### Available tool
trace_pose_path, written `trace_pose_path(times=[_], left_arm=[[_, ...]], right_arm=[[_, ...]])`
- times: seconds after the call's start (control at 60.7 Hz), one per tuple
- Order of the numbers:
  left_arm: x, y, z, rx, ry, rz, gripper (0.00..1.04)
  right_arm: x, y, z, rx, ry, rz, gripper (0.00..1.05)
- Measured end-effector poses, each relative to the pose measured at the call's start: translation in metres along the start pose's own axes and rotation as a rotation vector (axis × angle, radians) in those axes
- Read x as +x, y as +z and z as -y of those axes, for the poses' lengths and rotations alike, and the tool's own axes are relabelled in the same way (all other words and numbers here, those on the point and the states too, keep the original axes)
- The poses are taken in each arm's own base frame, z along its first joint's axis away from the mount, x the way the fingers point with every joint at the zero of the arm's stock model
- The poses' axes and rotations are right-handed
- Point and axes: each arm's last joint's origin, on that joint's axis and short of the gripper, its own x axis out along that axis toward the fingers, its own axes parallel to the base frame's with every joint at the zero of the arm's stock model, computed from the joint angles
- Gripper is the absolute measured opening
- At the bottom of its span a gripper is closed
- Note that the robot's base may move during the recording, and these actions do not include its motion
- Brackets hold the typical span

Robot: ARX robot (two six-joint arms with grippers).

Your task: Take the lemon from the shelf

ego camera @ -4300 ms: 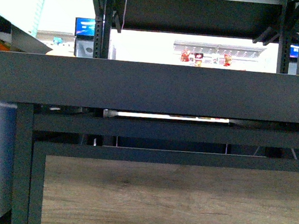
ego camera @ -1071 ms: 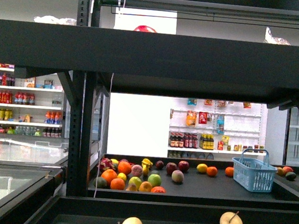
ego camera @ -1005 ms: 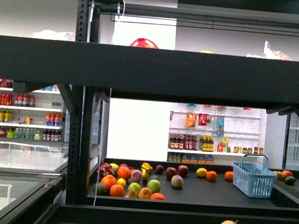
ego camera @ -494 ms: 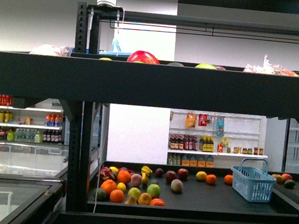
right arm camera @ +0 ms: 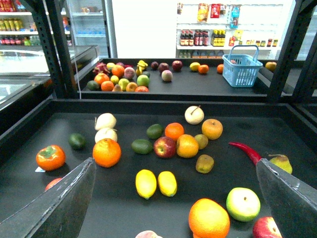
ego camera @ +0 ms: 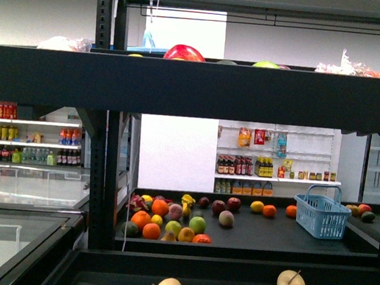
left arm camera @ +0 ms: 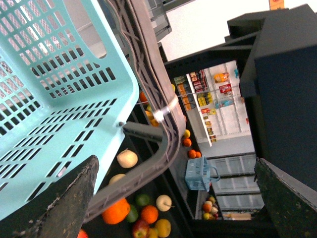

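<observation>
- Facing the lower tier of the shelf (right arm camera: 223, 186), the right end effector (right arm camera: 174, 162) had its two fingers spread wide and held nothing.
- The lemon (right arm camera: 167, 183), small, plain yellow and oval, lay on the tier's dark floor. It was ahead of that end effector and nearer to it than the red apple (right arm camera: 165, 147).
- A second yellow oval fruit (right arm camera: 146, 183), slightly plumper, lay just beside the lemon.
- An orange (right arm camera: 106, 151) sat off to one side of the pair, and a red chilli (right arm camera: 246, 150) lay well apart on the other side.
- The left end effector (left arm camera: 177, 159) also had its fingers far apart.
- A teal basket (left arm camera: 54, 99) filled much of the left wrist view, and its grey handle (left arm camera: 148, 74) crossed the space between those fingers. Whether the handle rested on the end effector could not be told.
- From the front, the shelf (ego camera: 195, 89) appeared as a dark rack with fruit on its upper tier. A blue basket (ego camera: 322, 214) stood on a farther rack behind it.
</observation>
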Motion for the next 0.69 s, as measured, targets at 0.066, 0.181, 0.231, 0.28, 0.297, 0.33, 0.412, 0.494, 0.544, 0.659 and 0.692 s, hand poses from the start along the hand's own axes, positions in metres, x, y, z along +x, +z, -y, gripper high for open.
trace_pose_path(times=[0.066,0.181,0.231,0.28,0.297,0.33,0.412,0.494,0.544,0.659,0.692], left_arm=[[0.017,0.01,-0.006,-0.059,-0.008,0.006,0.97],[0.041,0.024,-0.009,-0.132,-0.049,0.026,0.97],[0.05,0.03,-0.011,-0.157,-0.064,0.043,0.97],[0.058,0.033,-0.013,-0.177,-0.076,0.052,0.97],[0.06,0.035,-0.013,-0.188,-0.085,0.053,0.97],[0.064,0.036,-0.015,-0.196,-0.095,0.056,0.97],[0.077,0.039,-0.02,-0.23,-0.087,0.059,0.97],[0.086,0.039,-0.025,-0.253,-0.076,0.059,0.97],[0.091,0.039,-0.027,-0.257,-0.076,0.057,0.97],[0.102,0.043,-0.025,-0.263,-0.079,0.072,0.97],[0.103,0.044,-0.024,-0.264,-0.077,0.077,0.97]], right_arm=[[0.0,0.0,0.0,0.0,0.0,0.0,0.97],[0.0,0.0,0.0,0.0,0.0,0.0,0.97],[0.0,0.0,0.0,0.0,0.0,0.0,0.97],[0.0,0.0,0.0,0.0,0.0,0.0,0.97],[0.0,0.0,0.0,0.0,0.0,0.0,0.97],[0.0,0.0,0.0,0.0,0.0,0.0,0.97],[0.0,0.0,0.0,0.0,0.0,0.0,0.97],[0.0,0.0,0.0,0.0,0.0,0.0,0.97],[0.0,0.0,0.0,0.0,0.0,0.0,0.97],[0.0,0.0,0.0,0.0,0.0,0.0,0.97],[0.0,0.0,0.0,0.0,0.0,0.0,0.97]])
